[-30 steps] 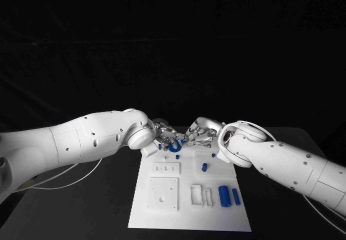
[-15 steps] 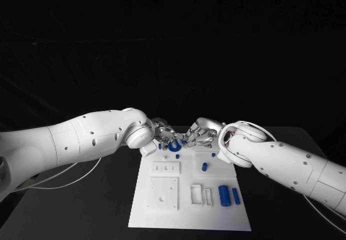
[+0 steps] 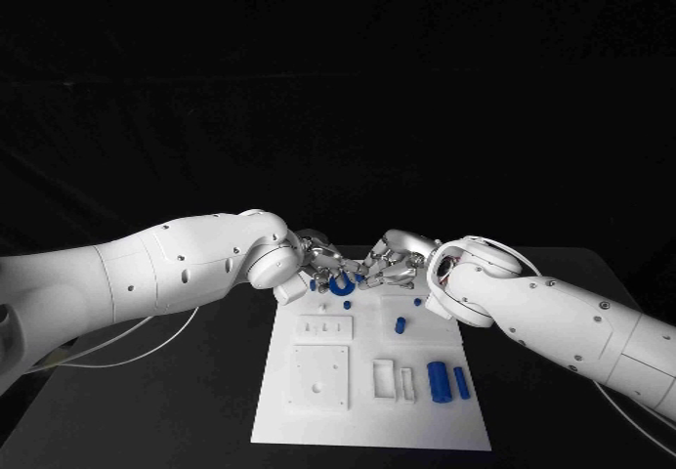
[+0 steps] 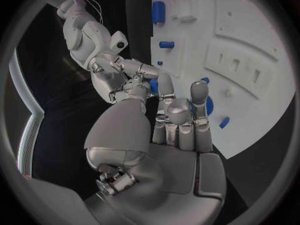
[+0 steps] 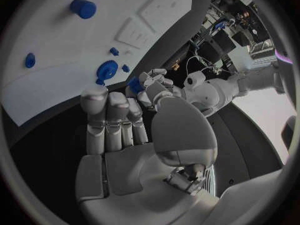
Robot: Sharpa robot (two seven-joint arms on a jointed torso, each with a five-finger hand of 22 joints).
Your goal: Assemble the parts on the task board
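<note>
Now both my hands meet over the far end of the task board point(image 3: 369, 410), the white plate lying lengthwise on the black table point(image 3: 155, 410). From my head, my left hand point(image 3: 321, 262) and my right hand point(image 3: 392, 262) sit fingertip to fingertip, with a blue ring-shaped part point(image 3: 343, 284) just below and between them. From up there I cannot tell which hand has it, or whether it rests on the plate.

My left wrist view shows more: my left hand point(image 4: 181, 120) has its fingers extended side by side over the board's edge, close to the blue ring point(image 4: 209, 104), and my right hand point(image 4: 128, 77) faces it with a small blue piece point(image 4: 154, 86) pinched at its fingertips. My right wrist view agrees: my right hand point(image 5: 119, 120) reaches out with its fingers nearly straight, my left hand point(image 5: 153, 85) opposite, and that small blue piece point(image 5: 135, 85) is caught where the two sets of fingertips meet. Whether my left fingers also grip it, I cannot tell.

The head view shows the near end of the board, where two blue cylinders point(image 3: 439, 380) lie side by side next to white rectangular slots point(image 3: 383, 379), with a shorter blue peg point(image 3: 401, 325) nearer the middle.
</note>
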